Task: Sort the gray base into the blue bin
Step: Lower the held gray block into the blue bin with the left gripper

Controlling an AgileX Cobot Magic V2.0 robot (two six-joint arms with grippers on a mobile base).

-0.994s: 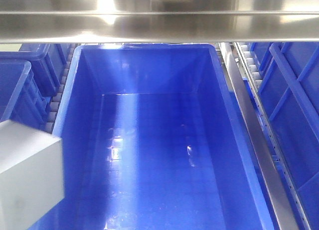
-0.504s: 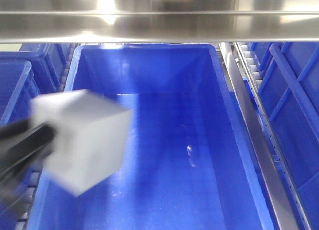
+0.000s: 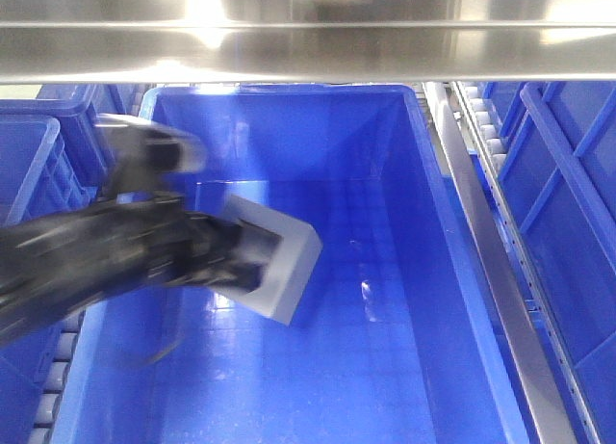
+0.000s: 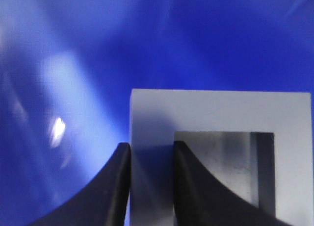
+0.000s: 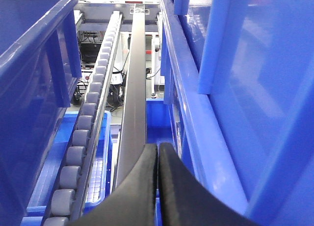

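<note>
Since the earlier frame, left pincer [image 3: 252, 261], clamped on gray base [image 3: 281, 263], swung inside blue bin [image 3: 423, 271]; release remains.

The left arm is extended in from the left edge, its tool [image 3: 252, 256] clamped with a narrow gap between fingers. The right tool [image 5: 157, 160] is held with fingers pressed together.

Gray base [image 3: 279, 261] showing matte light gray, recess [image 4: 223, 169] looking darker gray, possibly just shadow. Blue bin [image 3: 423, 174] reading glossy bright blue with white glare streaks. Left claw [image 4: 149, 187] and right claw [image 5: 158, 187] showing black. Rollers [image 5: 81, 147] appearing gray.
</note>
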